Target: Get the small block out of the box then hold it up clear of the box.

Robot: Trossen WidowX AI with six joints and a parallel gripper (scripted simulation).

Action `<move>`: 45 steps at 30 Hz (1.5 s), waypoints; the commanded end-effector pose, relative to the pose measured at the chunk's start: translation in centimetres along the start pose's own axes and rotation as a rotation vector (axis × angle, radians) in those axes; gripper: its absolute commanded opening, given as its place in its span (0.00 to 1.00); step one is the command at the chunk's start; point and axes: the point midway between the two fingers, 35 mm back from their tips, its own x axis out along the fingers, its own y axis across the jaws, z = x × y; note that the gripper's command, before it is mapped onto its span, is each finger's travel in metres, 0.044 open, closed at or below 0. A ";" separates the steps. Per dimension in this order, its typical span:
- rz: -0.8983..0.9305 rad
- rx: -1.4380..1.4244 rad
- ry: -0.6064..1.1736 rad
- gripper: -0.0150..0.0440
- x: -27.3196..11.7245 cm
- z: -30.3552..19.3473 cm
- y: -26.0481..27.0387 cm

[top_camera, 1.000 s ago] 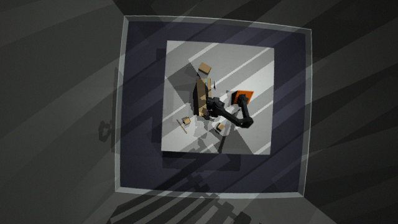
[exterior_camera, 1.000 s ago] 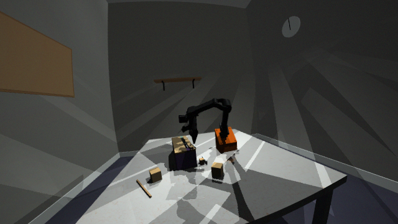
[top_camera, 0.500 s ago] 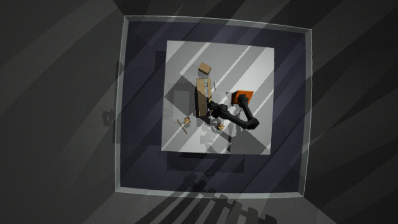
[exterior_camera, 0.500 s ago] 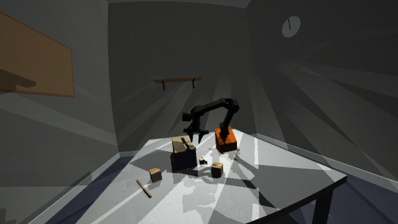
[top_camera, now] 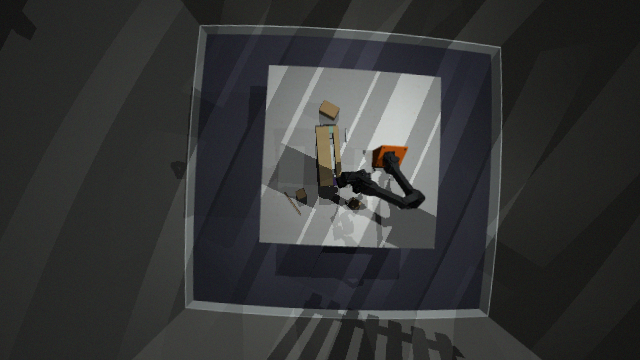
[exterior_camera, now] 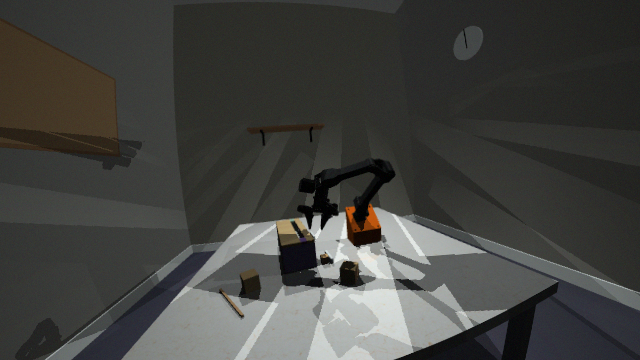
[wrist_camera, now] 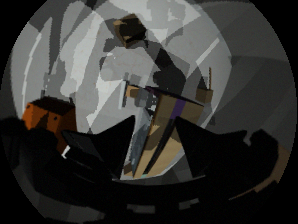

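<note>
From where I stand at the near edge, the black metal arm [top_camera: 385,192] [exterior_camera: 352,172] bends over from its boxy orange base [top_camera: 390,156] [exterior_camera: 363,227], which sits toward the right edge of the pale, faintly speckled worktop [top_camera: 400,105] [exterior_camera: 380,320] [wrist_camera: 90,75]. Its pincer [top_camera: 357,182] [exterior_camera: 316,226] [wrist_camera: 154,119] points down beside and above the long upright box [top_camera: 325,155] [exterior_camera: 298,255] [wrist_camera: 165,120], its two tapered fingers parted with nothing between them. The box has a tan, wood-like top with a dark slot along it and a dark end facing the near edge. The small block [exterior_camera: 325,258] [wrist_camera: 132,91], tan and squarish, is out on the worktop, just beside the box's near end on the side toward the right edge; whether they touch, I cannot tell. A chunkier cube [top_camera: 354,203] [exterior_camera: 349,273] [wrist_camera: 130,30] stands closer to the near edge. Toward the near left corner are another brown cube [top_camera: 301,195] [exterior_camera: 250,282] [wrist_camera: 204,95] and a slim wooden stick [top_camera: 292,203] [exterior_camera: 231,303] [wrist_camera: 210,78]. A flat-topped tan block [top_camera: 329,109] lies past the box, toward the far edge.
</note>
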 end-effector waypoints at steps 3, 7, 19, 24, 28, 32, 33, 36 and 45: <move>-0.053 -1.149 0.133 0.74 -0.3 1.3 1.2; -0.051 -1.342 0.156 0.74 -0.4 1.4 1.2; -0.051 -1.342 0.156 0.74 -0.4 1.4 1.2; -0.051 -1.342 0.156 0.74 -0.4 1.4 1.2; -0.042 -1.344 0.156 0.74 1.7 1.2 1.6; -0.045 -1.344 0.156 0.74 6.9 1.4 3.1; -0.050 -1.343 0.155 0.74 7.8 1.6 3.6; -0.056 -1.341 0.154 0.74 8.6 1.8 4.0; -0.055 -1.341 0.154 0.74 9.3 1.7 4.1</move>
